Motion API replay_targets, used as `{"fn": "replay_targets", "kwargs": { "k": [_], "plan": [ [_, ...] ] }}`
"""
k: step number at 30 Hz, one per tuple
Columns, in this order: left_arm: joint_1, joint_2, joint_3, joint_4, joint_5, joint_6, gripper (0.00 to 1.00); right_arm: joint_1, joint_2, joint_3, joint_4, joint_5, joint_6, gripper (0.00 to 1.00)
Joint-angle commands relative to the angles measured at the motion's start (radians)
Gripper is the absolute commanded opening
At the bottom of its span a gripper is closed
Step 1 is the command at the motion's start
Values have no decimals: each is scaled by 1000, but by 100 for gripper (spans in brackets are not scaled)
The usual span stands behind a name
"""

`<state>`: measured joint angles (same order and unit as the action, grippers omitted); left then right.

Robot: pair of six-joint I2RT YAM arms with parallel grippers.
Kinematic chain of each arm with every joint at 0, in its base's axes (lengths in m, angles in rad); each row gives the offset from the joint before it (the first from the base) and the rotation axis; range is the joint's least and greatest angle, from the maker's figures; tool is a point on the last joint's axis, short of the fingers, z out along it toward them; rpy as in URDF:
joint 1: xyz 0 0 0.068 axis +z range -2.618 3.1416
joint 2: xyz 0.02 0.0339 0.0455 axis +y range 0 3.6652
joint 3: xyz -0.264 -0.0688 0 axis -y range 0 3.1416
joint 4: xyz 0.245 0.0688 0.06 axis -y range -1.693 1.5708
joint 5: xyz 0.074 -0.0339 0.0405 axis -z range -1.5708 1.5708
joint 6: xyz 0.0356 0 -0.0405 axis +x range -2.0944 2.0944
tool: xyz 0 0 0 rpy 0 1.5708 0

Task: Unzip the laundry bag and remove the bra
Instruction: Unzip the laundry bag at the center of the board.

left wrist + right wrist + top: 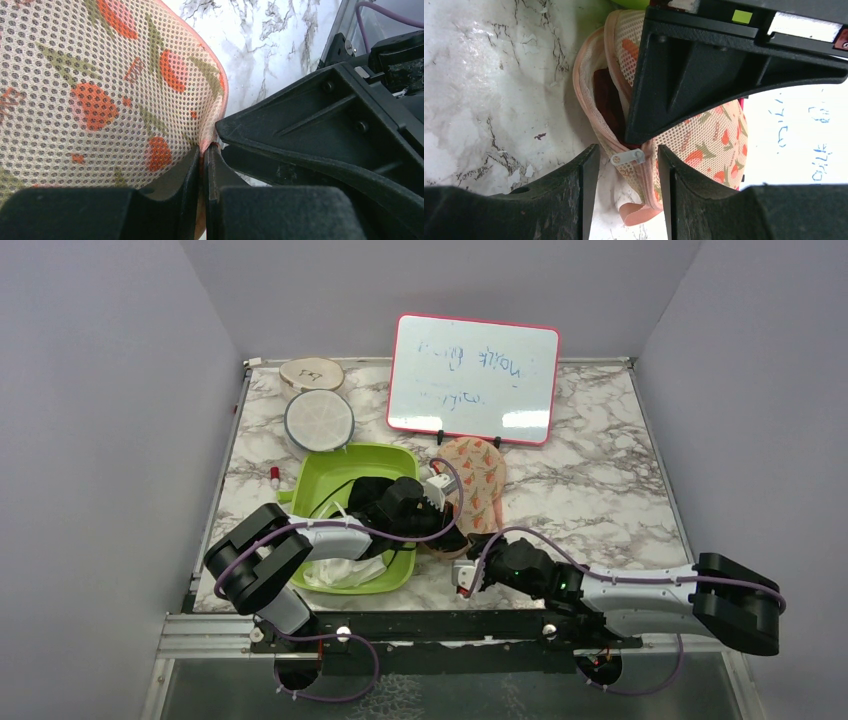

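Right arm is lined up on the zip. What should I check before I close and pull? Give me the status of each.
1. Left tool shut on the bag rim: ok.
2. Zip pull between the fingers of the right tool: ok. The tool is open with a gap on both sides, so there is no grip yet.
3. Left tool clear of the pull: cannot tell. In the right wrist view its tip sits very near the pull.
4. Bag partly open, bra showing inside: ok.
5. Length of zip left to run: cannot tell.
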<state>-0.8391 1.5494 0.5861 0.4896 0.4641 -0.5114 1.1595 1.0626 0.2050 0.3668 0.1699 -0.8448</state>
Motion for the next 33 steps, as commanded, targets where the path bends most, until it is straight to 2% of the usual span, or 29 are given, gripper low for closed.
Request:
{"fn": "replay_targets", "kwargs": {
  "k": [1, 5, 8, 14, 22, 28, 33],
  "plan": [
    [0, 0, -5, 17, 36, -5, 0, 7, 32, -8, 76, 53, -14, 45],
    [0, -2, -5, 17, 34, -4, 0, 6, 45, -6, 94, 98, -17, 44],
    [0, 0, -3, 17, 35, -3, 0, 6, 10, -28, 137, 104, -13, 42],
    [0, -3, -6, 17, 34, -3, 0, 6, -57, -39, 113, 99, -3, 36],
    [-1, -6, -8, 17, 35, -3, 0, 7, 9, -15, 95, 100, 0, 26],
    [-1, -11, -14, 17, 36, -2, 0, 6, -67, -24, 71, 129, 27, 25],
    [0, -11, -14, 17, 35, -2, 0, 5, -59, -28, 84, 130, 31, 25]
  ]
}}
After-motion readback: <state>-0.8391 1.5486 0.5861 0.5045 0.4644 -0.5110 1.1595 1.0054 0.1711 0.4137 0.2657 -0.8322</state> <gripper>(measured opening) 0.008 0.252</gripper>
